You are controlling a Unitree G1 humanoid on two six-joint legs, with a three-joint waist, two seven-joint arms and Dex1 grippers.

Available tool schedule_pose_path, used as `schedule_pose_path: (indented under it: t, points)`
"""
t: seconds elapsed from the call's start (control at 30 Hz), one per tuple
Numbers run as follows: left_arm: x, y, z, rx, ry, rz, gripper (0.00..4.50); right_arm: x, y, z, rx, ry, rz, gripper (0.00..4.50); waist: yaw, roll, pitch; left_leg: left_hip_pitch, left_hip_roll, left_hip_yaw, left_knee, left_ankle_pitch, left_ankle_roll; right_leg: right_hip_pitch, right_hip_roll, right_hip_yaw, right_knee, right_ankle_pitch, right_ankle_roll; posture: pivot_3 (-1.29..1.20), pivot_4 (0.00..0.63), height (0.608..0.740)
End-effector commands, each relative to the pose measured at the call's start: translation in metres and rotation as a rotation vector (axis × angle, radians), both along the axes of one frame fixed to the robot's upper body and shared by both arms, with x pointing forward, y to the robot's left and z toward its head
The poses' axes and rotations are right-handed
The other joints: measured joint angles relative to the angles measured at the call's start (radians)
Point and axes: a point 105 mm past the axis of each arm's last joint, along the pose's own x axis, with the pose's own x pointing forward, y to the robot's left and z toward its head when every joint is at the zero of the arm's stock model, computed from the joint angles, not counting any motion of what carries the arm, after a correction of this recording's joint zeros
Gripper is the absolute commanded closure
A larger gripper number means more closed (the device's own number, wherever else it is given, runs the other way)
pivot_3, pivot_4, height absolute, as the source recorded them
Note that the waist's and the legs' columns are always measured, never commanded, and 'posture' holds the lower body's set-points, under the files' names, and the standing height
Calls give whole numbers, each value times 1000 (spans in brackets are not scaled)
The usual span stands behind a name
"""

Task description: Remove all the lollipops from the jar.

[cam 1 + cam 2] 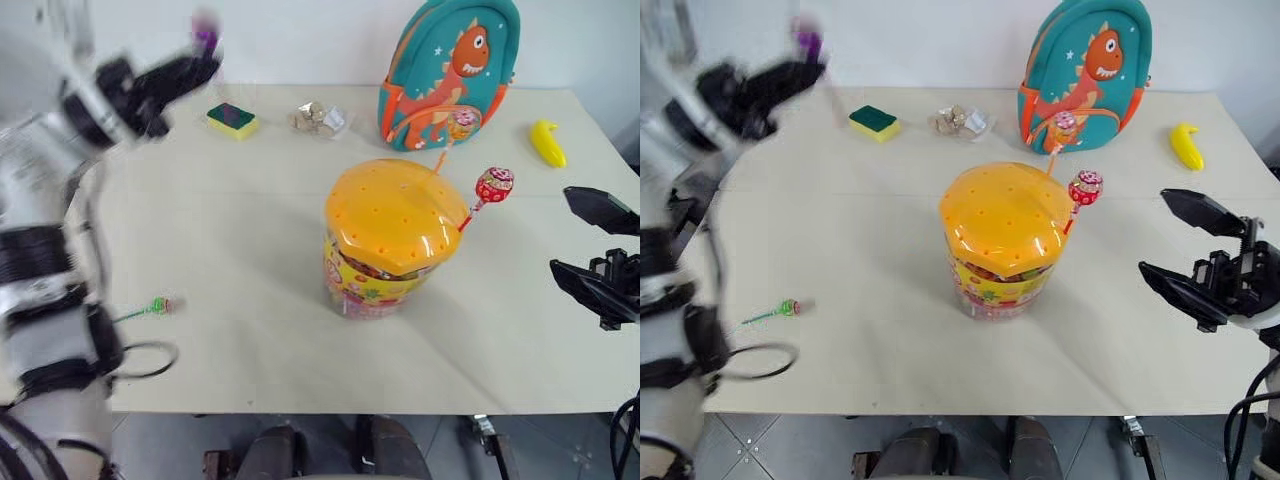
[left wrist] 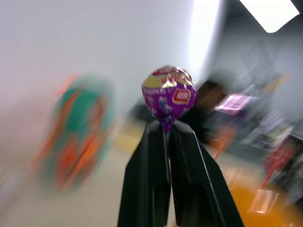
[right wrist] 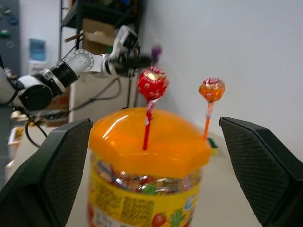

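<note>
The jar (image 1: pixel 372 282), a clear tub with a domed orange lid (image 1: pixel 392 213), stands mid-table. Two lollipops stick up from the lid's right side: a red-pink one (image 1: pixel 494 184) and an orange-pink one (image 1: pixel 462 124) behind it. A green lollipop (image 1: pixel 157 306) lies on the table at the left. My left gripper (image 1: pixel 205 66) is raised at the far left, shut on the stick of a purple lollipop (image 2: pixel 169 96). My right gripper (image 1: pixel 560 228) hovers open to the right of the jar, its fingers pointing at it, apart from it.
A teal dinosaur backpack (image 1: pixel 450 70) stands at the back behind the jar. A yellow banana-shaped toy (image 1: pixel 547 143) lies back right, a green-and-yellow sponge (image 1: pixel 231 120) and a crumpled clear packet (image 1: pixel 318 118) back left. The beige table (image 1: pixel 250 230) ends close at the front.
</note>
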Motion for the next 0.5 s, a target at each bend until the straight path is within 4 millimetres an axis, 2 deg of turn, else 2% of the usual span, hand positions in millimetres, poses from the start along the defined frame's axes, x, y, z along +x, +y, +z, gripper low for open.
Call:
schedule_pose_path:
  t: [0.03,0.13,0.23,0.37,0.5]
  points:
    - [-21,57,-41,136,174,198,4489,-11,9,-7,-131,0,113,0,-2,-1,0,0,0,0,0,0,0,0,0,0,0,0,0,0,150,740]
    - [-53,109,-88,262,344,361,4489,-18,13,-18,-206,26,191,0,-2,-2,1,-1,1,-2,0,-1,0,0,-3,3,-2,0,-1,0,150,740]
    - [-92,139,-125,307,458,418,4489,-18,15,-25,-231,57,217,0,3,-2,1,-2,2,-6,0,-2,-1,2,-8,3,-5,-1,-2,0,150,740]
    - [-116,158,-153,357,496,473,4489,-16,14,-32,-262,79,213,0,16,-2,1,-1,1,-9,0,-5,-5,1,-12,0,-6,-3,-5,0,150,740]
    - [-115,153,-168,368,490,454,4489,-13,12,-36,-285,93,203,0,14,0,1,-2,-1,-10,0,-5,-6,2,-15,-1,-6,-3,-5,0,150,740]
